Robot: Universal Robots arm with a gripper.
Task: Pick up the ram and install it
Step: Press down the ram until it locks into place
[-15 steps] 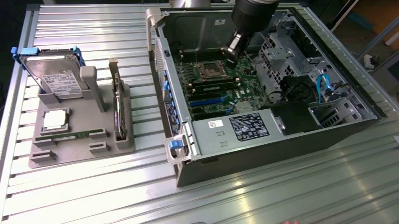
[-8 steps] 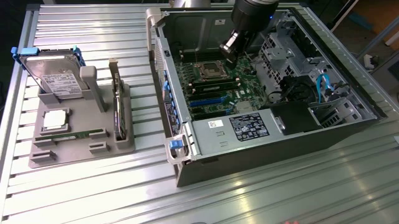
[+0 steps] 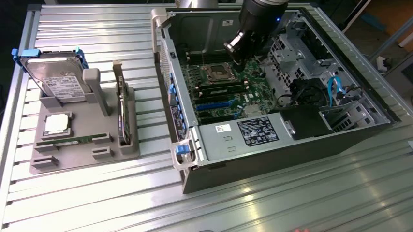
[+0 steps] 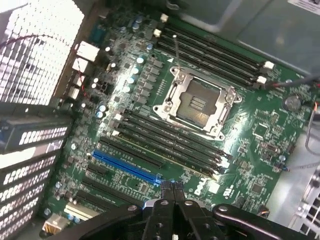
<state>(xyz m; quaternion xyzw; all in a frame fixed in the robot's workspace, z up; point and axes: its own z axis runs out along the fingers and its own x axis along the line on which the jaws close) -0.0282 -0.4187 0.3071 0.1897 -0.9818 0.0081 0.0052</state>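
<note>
The ram (image 3: 67,140) is a thin green stick lying flat in a slot near the front of the grey holder tray (image 3: 77,157), at the exterior view's left. My gripper (image 3: 235,54) hangs well away from it, inside the open computer case (image 3: 271,159) above the motherboard (image 3: 219,96). In the wrist view the two black fingertips (image 4: 171,186) are pressed together with nothing between them. They hover over the board's edge near the blue slot (image 4: 125,165). Beyond them lie the long black memory slots (image 4: 170,140) and the empty processor socket (image 4: 197,102).
On the tray a hard drive (image 3: 58,79) leans at the back. A silver processor chip (image 3: 57,123) lies flat, and a dark expansion card (image 3: 123,113) stands on edge. Inside the case sit a drive cage (image 3: 290,53), blue cables (image 3: 333,89) and a labelled power supply (image 3: 257,131).
</note>
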